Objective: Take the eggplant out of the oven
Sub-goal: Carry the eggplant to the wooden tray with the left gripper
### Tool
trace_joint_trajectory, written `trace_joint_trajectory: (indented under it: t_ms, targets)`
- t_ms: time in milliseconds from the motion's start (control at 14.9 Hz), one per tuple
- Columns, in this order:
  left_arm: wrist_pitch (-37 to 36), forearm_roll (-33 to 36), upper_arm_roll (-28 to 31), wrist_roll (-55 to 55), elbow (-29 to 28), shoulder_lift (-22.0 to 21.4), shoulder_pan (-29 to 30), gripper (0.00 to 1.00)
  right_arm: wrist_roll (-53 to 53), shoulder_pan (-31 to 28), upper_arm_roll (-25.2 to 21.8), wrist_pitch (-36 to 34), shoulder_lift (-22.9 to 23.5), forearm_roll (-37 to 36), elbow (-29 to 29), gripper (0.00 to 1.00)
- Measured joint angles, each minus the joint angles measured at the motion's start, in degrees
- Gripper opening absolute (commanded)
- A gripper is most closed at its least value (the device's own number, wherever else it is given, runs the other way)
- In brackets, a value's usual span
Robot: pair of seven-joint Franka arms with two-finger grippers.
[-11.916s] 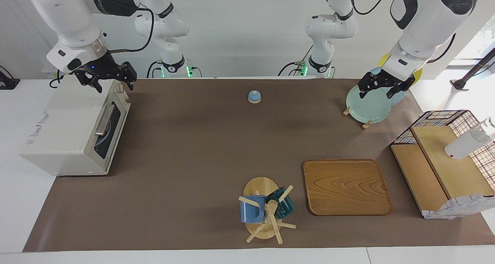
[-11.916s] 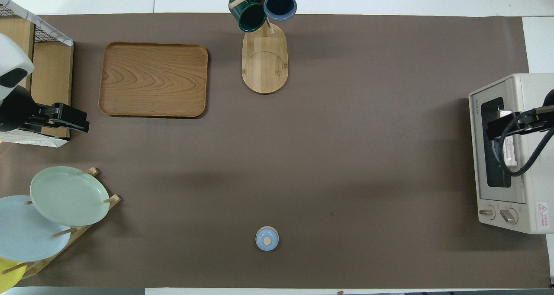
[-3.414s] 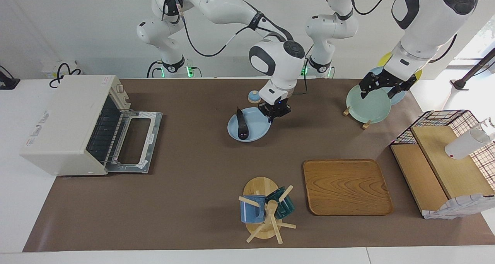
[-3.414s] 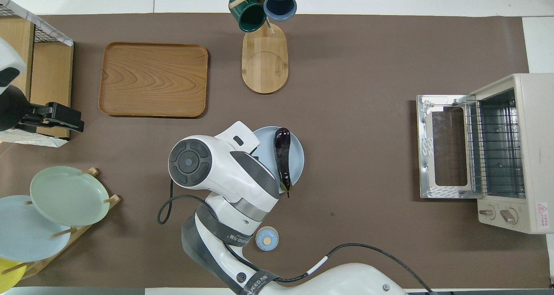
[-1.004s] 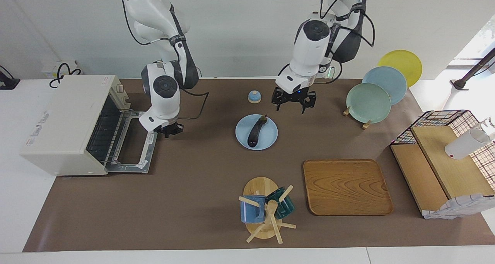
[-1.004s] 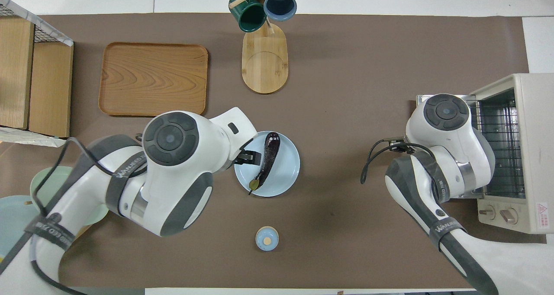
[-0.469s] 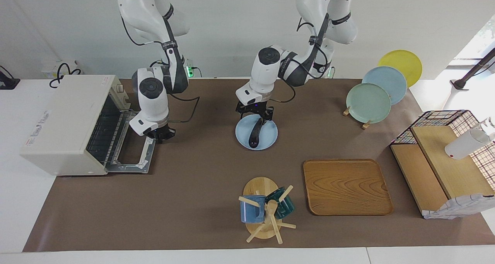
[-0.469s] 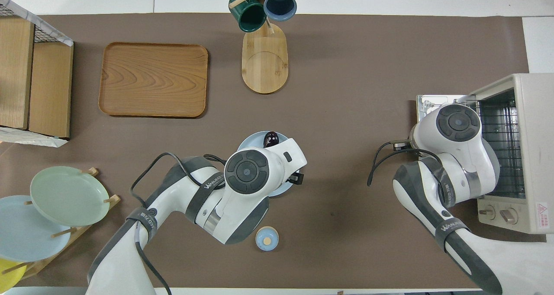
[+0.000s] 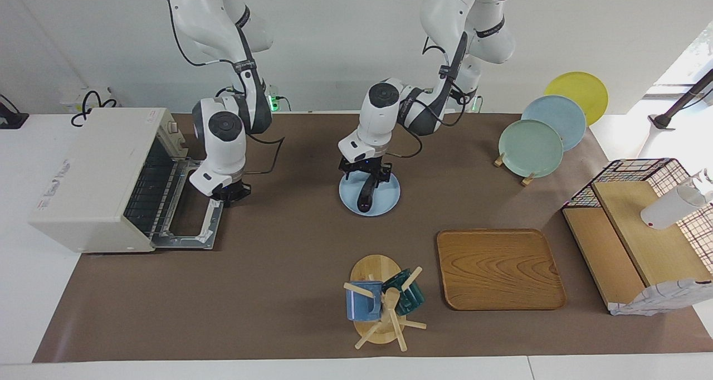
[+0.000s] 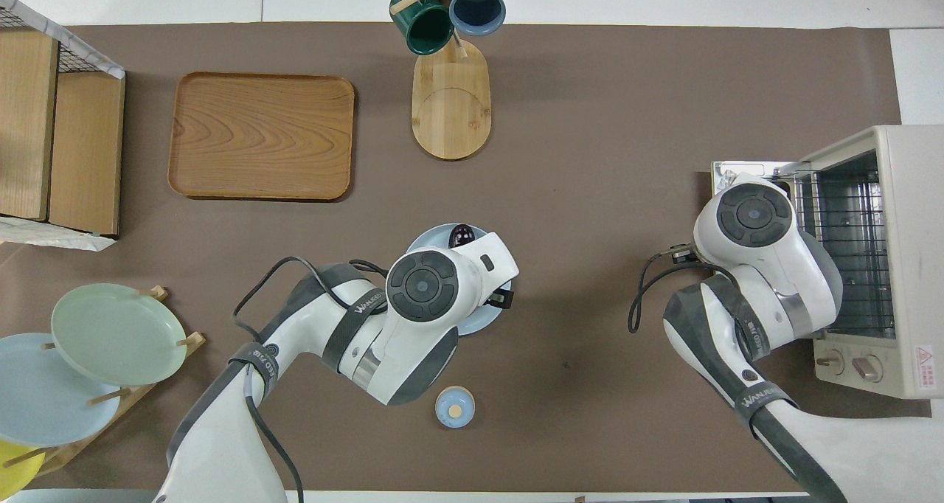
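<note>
- While the task names the oven [image 9: 94,174] as the source, the eggplant [image 9: 364,195] is not inside it. It lies on a blue plate [image 9: 391,195] out on the mat, well apart from the oven and in front of its open door [image 9: 184,236].
- The door is folded flat down. The rack [image 9: 146,193] inside looks bare, so the removal itself reads as done.
- The eggplant lies lengthwise across the plate, its end nearer the robots under the left gripper [image 9: 365,175]. Only its other tip shows in the overhead view.
- The left gripper is low over the plate, pointing straight down. Its fingers [image 9: 384,175] look spread, one on each side of the eggplant's nearer end, and I cannot tell if they touch it.
- My read is that the gripper straddles the slim body across its width because that is the only axis narrow enough to pinch. The glossy skin may slip, and a grip at one end could let the other end droop.
- The right gripper [image 9: 229,193] sits at the door's outer edge, by the handle bar. I cannot tell how its fingers stand.
- My guess is that it is placed there to close the door once the oven is emptied. Whether it is touching the handle is unclear.
</note>
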Motion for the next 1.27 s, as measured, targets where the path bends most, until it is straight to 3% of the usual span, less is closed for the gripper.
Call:
trace_joint_trajectory:
  t_ms: [335, 669, 803, 1138, 1272]
  targets:
    - [0.0, 0.0, 0.0, 0.0, 0.0, 0.3, 0.0, 0.89, -10.7, -0.5, 0.3, -14.8, -3.6, 0.6, 8.5, 0.0]
    - [0.0, 0.0, 0.2, 0.0, 0.0, 0.3, 0.4, 0.32, -20.8, -6.5, -1.1, -18.8, -9.3, 1.5, 10.9, 0.0]
    - [0.0, 0.0, 0.4, 0.0, 0.0, 0.4, 0.6, 0.0, -23.2, -8.4, -1.3, -18.9, -9.9, 1.5, 11.3, 0.0]
    - [-1.1, 0.0, 0.7, 0.0, 0.7, 0.0, 3.6, 0.0, -27.2, -10.9, -1.4, -20.3, -10.4, 3.6, 12.0, 0.0]
    - [-5.2, 0.0, 0.8, 0.1, 2.8, -2.0, 6.9, 0.0, -29.7, -11.8, -1.5, -23.2, -12.0, 6.1, 12.1, 0.0]
